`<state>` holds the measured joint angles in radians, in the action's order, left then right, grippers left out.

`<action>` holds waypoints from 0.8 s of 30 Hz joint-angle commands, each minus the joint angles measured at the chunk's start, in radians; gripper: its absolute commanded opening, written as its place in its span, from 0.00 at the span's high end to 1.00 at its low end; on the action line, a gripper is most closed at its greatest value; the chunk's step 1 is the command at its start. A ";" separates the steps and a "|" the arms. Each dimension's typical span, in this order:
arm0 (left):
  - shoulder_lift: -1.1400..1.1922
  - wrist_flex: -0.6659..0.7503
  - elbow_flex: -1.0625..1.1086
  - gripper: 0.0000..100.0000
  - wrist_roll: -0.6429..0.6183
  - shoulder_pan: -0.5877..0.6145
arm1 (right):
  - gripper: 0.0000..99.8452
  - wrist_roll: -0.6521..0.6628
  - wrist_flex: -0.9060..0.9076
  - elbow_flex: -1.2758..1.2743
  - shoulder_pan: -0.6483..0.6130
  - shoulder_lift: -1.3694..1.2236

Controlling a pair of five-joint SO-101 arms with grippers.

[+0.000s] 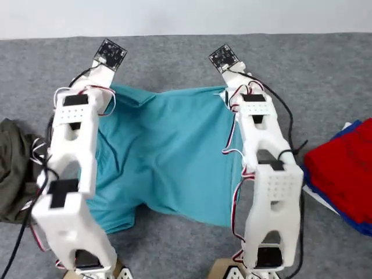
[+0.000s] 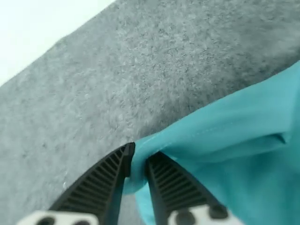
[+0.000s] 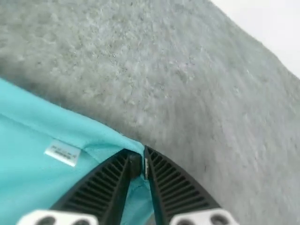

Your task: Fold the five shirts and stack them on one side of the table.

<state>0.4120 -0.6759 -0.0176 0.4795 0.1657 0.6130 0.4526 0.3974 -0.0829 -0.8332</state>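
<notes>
A teal shirt [image 1: 168,154] lies spread on the grey table between my two arms, its far edge lifted. My left gripper [image 2: 139,157] is shut on a fold of the teal shirt [image 2: 225,140] at its far left corner. My right gripper [image 3: 139,159] is shut on the far right corner of the teal shirt [image 3: 42,140], close to a small white label [image 3: 61,153]. In the high view the left arm [image 1: 75,133] and the right arm [image 1: 258,145] stretch along the shirt's two sides.
A dark olive garment [image 1: 14,168] lies crumpled at the table's left edge. Folded red [image 1: 343,165] and blue [image 1: 354,221] shirts are stacked at the right edge. Bare grey felt [image 1: 174,58] lies beyond the teal shirt.
</notes>
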 commanded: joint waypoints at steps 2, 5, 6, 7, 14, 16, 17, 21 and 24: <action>0.107 0.012 -0.166 1.00 -0.008 0.006 | 0.99 0.044 0.058 0.307 0.012 -0.133; 0.186 -0.025 -0.255 1.00 -0.008 0.012 | 0.99 0.066 0.088 0.493 0.012 -0.254; 0.213 -0.034 -0.288 1.00 -0.008 0.018 | 0.99 0.069 0.104 0.554 0.012 -0.294; 0.239 -0.044 -0.320 1.00 -0.009 0.023 | 0.99 0.074 0.120 0.618 0.012 -0.332; 0.396 -0.198 -0.572 1.00 -0.012 0.066 | 0.99 0.072 0.297 1.007 0.012 -0.555; 0.407 -0.282 -0.654 1.00 -0.012 0.066 | 0.99 0.072 0.372 1.102 0.010 -0.582; 0.410 -0.328 -0.693 1.00 -0.012 0.063 | 0.99 0.072 0.407 1.143 0.007 -0.593; 0.416 -0.500 -0.819 1.00 -0.008 0.041 | 0.99 0.074 0.498 1.246 0.004 -0.619; 0.417 -0.545 -0.845 1.00 -0.008 0.029 | 0.99 0.074 0.501 1.250 0.010 -0.622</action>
<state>0.8385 -1.1807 -0.8017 0.4764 0.2102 0.6759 0.9436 1.5789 -0.0829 -1.4714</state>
